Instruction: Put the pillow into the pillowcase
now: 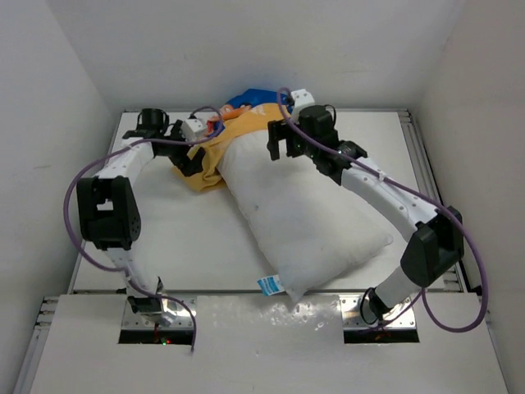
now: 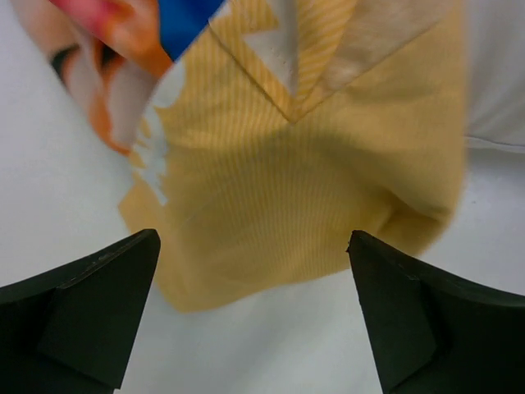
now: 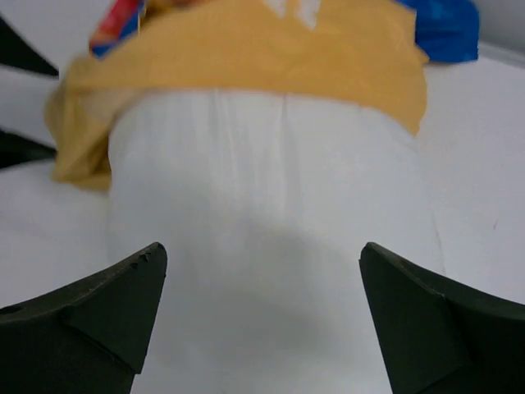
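- Bottom centre of the top view: blue-and-white tag (image 1: 269, 285) on the near corner of the pillow (image 1: 308, 222), close to the front edge of the table (image 1: 164, 254).
- Pillow lies diagonally, lower right to upper centre. It is mostly bare, with only the far end tucked into the case mouth.
- right gripper (image 1: 283, 141) hangs over the pillow's far end, jaws spread wide and empty. It is probably placed to push the pillow deeper.
- left gripper (image 1: 187, 160) sits at the case's left hem, jaws wide apart, gripping nothing. It is likely set to pinch that hem.
- Upper centre: pillowcase (image 1: 215, 154) lies bunched, yellow side up, blue at the back. The task looks barely begun.
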